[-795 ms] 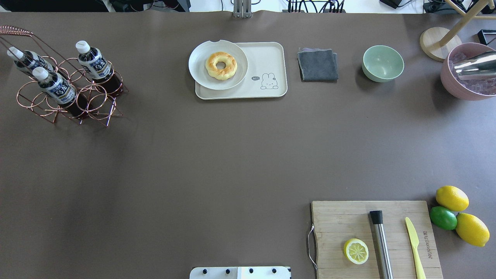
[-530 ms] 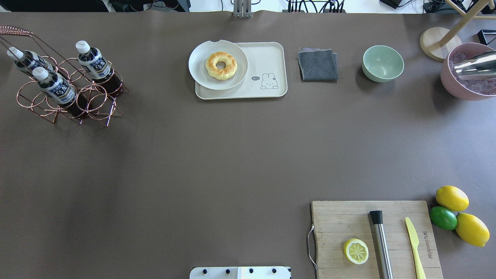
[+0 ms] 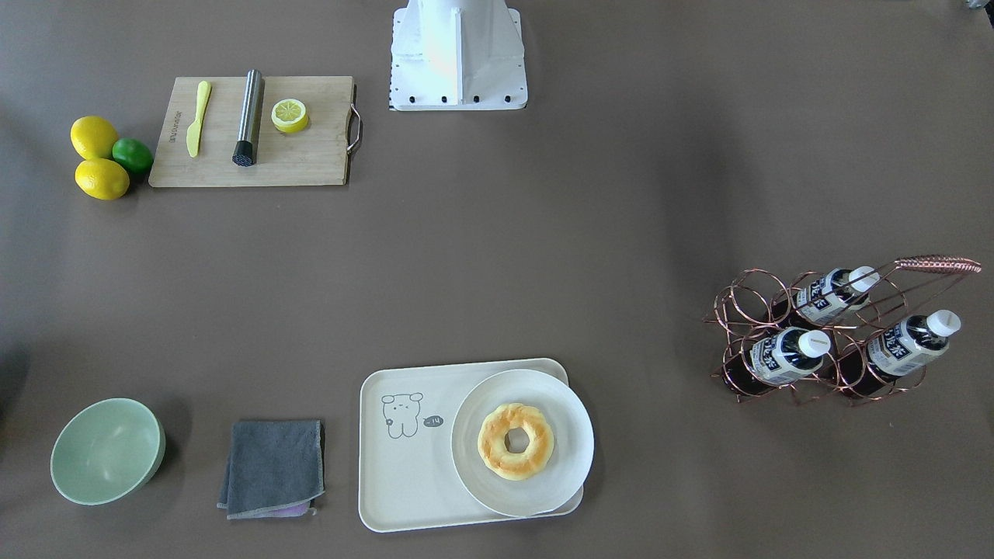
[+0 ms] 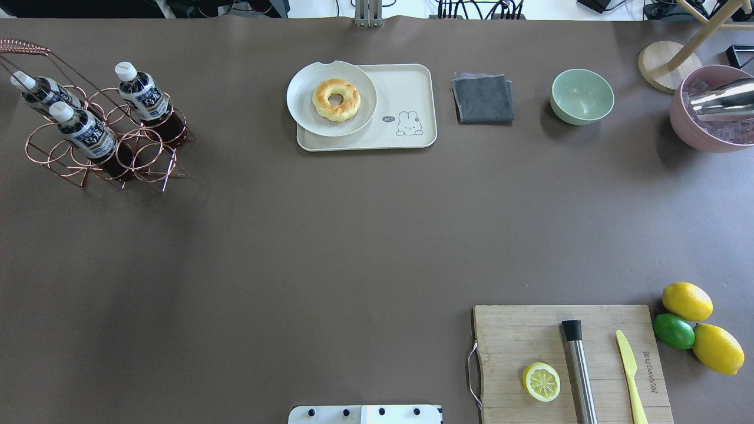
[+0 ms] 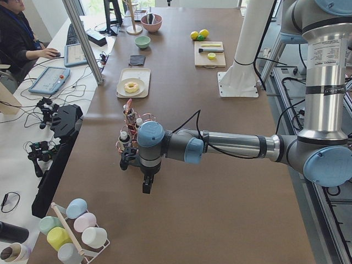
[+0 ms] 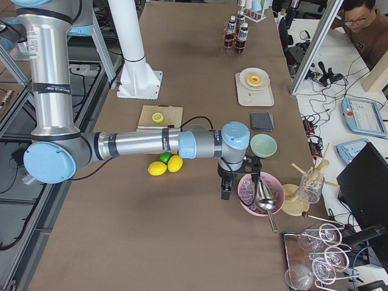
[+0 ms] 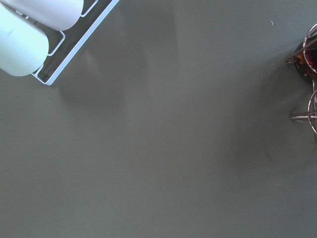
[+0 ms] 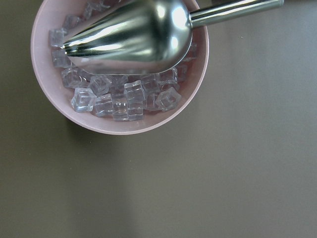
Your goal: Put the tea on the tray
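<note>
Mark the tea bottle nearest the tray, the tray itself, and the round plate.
tea bottle (image 4: 145, 98), overhead exterior view, on its label.
tray (image 4: 406, 88), overhead exterior view, on its bare right half.
round plate (image 4: 301, 97), overhead exterior view, on its bare left side.

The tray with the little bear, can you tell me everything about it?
The tray is cream-white and smooth like plastic, a rectangle with rounded corners and a low raised rim. A small outline bear drawing sits near one corner. The tray lies flat on the brown table. A round white plate holding a doughnut covers one half and pokes over its edge; the other half is bare. A grey cloth lies beside it, not touching.
</note>
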